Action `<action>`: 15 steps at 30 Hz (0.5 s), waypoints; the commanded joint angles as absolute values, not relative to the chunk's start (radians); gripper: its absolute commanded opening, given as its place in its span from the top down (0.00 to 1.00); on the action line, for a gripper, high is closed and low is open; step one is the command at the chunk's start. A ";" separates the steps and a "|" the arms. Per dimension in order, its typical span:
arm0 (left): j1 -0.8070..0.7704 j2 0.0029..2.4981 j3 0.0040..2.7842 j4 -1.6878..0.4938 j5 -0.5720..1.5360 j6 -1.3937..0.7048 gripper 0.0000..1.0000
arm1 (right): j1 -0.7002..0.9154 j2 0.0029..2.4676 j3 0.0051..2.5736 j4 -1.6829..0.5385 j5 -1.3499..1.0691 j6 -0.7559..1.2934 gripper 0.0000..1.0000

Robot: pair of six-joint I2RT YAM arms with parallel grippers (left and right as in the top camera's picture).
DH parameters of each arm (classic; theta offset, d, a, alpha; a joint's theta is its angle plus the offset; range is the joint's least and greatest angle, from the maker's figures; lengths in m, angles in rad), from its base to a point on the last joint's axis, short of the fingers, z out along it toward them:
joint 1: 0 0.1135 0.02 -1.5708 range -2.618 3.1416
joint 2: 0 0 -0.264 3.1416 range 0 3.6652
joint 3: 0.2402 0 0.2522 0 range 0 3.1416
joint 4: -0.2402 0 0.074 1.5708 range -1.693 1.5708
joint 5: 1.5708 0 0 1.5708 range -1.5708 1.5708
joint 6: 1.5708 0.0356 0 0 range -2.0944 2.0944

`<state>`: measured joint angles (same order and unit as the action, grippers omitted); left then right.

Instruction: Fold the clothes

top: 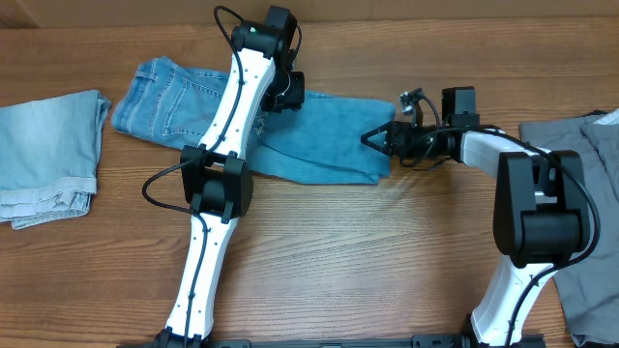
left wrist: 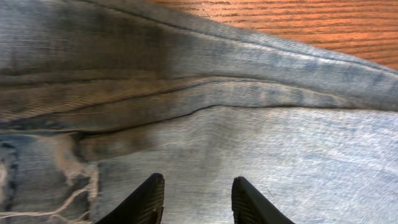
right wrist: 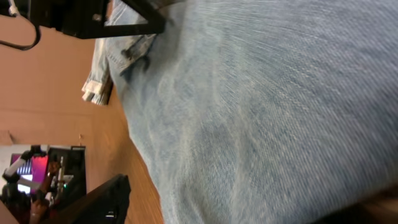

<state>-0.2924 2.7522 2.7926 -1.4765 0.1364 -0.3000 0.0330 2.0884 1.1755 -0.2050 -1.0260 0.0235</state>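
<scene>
Jeans (top: 319,145) lie long-axis left to right on the counter (top: 368,251). Right hand (top: 379,137), spread wide, straddles their right end. Left hand (left wrist: 198,196), narrowly open, sits over the middle.

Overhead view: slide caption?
Left gripper and right gripper at light-blue jeans on the table; paler denim, grey trousers at opposite edges.

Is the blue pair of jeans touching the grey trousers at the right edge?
Apart. Overhead shows bare wood table between the jeans and the grey trousers.
</scene>
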 commanded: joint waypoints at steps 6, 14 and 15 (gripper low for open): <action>-0.287 2.747 2.786 -1.476 0.122 -0.303 0.61 | 0.062 2.095 1.171 -0.183 -0.998 0.088 0.41; -0.287 2.746 2.796 -1.460 0.124 -0.304 0.72 | 0.060 2.095 1.171 -0.180 -0.975 0.102 0.96; -0.287 2.746 2.815 -1.459 0.126 -0.324 0.72 | 0.054 2.095 1.171 -0.181 -0.961 0.106 0.96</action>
<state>-0.2924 2.7522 2.7926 -1.4658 0.1364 -0.3038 0.0555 2.0884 1.1740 -0.1841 -0.9668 0.1005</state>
